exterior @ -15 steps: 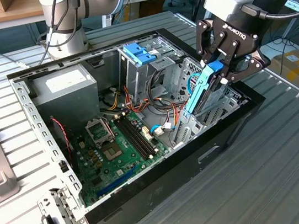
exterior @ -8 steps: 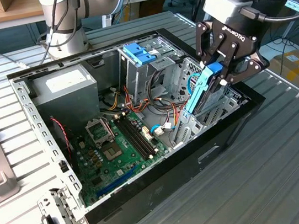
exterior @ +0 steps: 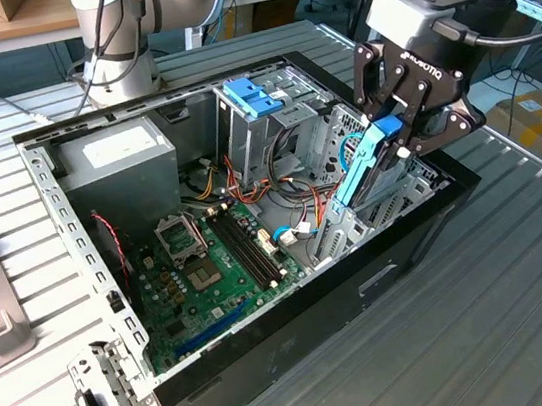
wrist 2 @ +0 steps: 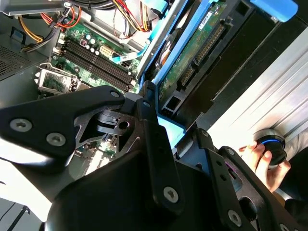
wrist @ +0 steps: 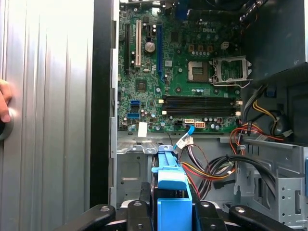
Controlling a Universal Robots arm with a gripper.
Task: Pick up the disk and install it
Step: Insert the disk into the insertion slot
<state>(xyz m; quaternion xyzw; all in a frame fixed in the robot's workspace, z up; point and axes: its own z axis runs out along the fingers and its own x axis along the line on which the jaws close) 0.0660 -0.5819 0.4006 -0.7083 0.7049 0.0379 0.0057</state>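
Tilting down over the open computer case (exterior: 274,364), the gripper (exterior: 405,134) clamps the disk (exterior: 367,164) edge-on

Wrist views close (perhaps), sharing motherboard (wrist: 178,77).

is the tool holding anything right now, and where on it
Yes: the tool is shut on the disk, gripping the upper end of its light-blue frame, with the disk tilted over the open computer case.
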